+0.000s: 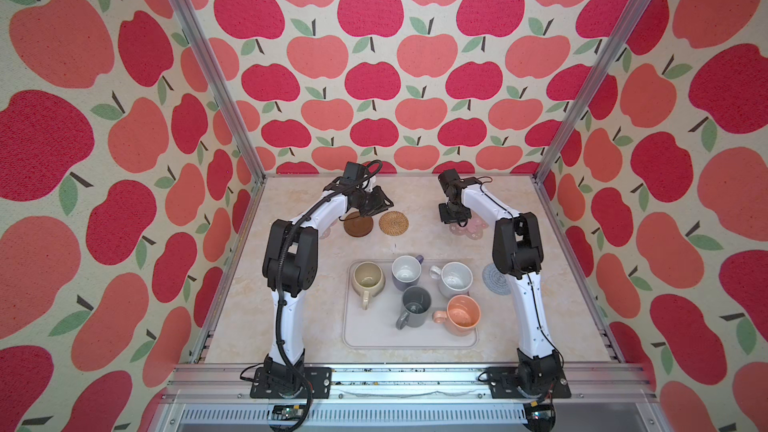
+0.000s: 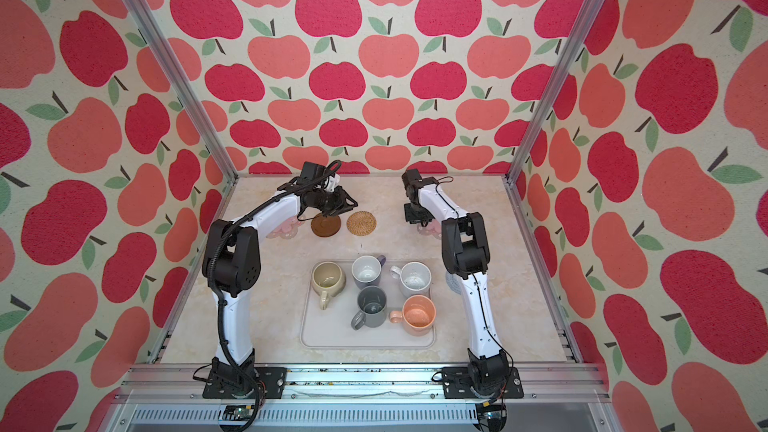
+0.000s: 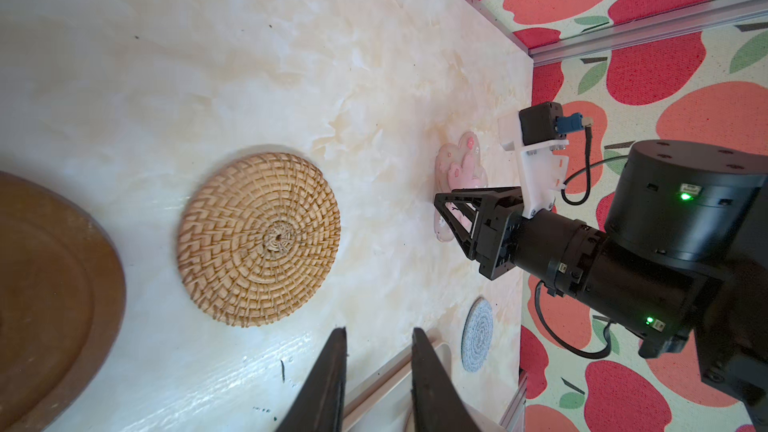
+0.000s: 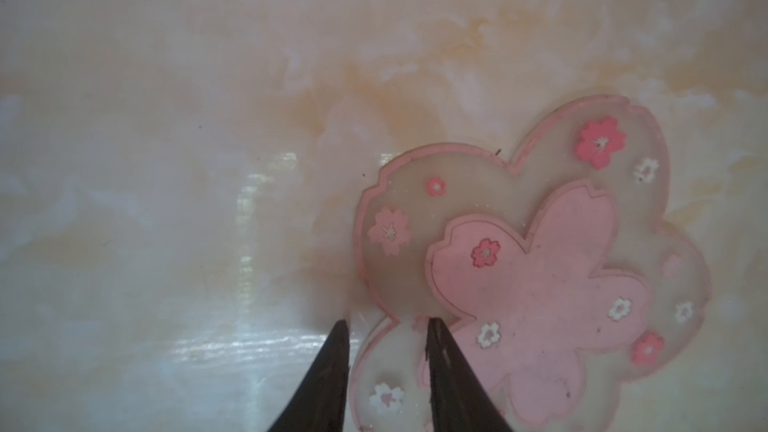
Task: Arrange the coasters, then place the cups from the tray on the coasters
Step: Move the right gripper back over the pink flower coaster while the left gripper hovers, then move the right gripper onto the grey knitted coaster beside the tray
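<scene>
The right gripper (image 4: 386,322) points down at a pink flower coaster (image 4: 540,284) on the back right of the table. Its jaws are apart, astride one petal's edge, and the mat lies flat. The mat is see-through with a pink rim, a solid pink blossom set off-centre, and tiny red, pink and white blossoms scattered over it. The left gripper (image 3: 378,330) hangs released and empty near the brown round coaster (image 1: 358,226), a smooth disc with a raised rim. Just beside the disc lies the tan woven coaster (image 1: 393,223), coiled from the middle. A second pink coaster (image 2: 286,229) peeks out under the left arm. The grey-blue knitted coaster (image 1: 494,280) lies right of the tray (image 1: 365,338), partly behind the right arm. All five cups stand upright on the tray: beige (image 1: 368,280), lavender (image 1: 406,272), speckled white (image 1: 456,279), dark grey (image 1: 415,305) and peach (image 1: 462,314).
</scene>
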You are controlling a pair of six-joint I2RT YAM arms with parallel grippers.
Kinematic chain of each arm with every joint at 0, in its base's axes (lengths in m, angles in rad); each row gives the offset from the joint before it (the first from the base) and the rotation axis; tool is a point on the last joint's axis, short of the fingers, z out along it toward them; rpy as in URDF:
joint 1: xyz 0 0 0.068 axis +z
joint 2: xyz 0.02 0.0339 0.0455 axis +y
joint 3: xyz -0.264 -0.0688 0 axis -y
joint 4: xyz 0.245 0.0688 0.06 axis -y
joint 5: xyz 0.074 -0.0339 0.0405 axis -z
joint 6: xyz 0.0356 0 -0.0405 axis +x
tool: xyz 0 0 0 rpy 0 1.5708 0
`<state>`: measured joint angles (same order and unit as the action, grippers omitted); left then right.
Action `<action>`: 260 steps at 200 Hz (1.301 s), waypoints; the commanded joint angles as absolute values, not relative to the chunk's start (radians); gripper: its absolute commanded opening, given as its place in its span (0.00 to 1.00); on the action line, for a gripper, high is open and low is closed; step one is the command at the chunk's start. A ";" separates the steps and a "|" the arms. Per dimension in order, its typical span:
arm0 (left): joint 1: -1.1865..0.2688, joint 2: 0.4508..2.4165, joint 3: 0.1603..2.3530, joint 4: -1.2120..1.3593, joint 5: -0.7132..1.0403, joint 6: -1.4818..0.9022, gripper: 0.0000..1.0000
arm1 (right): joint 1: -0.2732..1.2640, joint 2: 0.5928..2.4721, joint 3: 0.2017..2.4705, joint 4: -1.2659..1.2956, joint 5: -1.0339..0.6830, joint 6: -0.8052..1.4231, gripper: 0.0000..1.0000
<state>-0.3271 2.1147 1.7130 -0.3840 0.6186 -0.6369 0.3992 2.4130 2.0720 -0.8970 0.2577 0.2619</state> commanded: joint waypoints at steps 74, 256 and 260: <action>-0.324 2.053 1.672 -0.356 0.629 -0.637 0.29 | 0.382 2.372 1.982 -0.915 0.302 0.257 0.35; -0.346 2.062 1.694 -0.396 0.643 -0.622 0.30 | 0.362 2.176 1.920 -0.854 0.203 0.240 0.41; -0.348 2.062 1.698 -0.405 0.641 -0.616 0.31 | 0.362 2.163 1.912 -0.853 0.203 0.238 0.41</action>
<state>-0.3328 2.0819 1.6680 -0.3607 0.6201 -0.6369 0.3702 2.2791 1.9377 -0.8600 0.2249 0.2584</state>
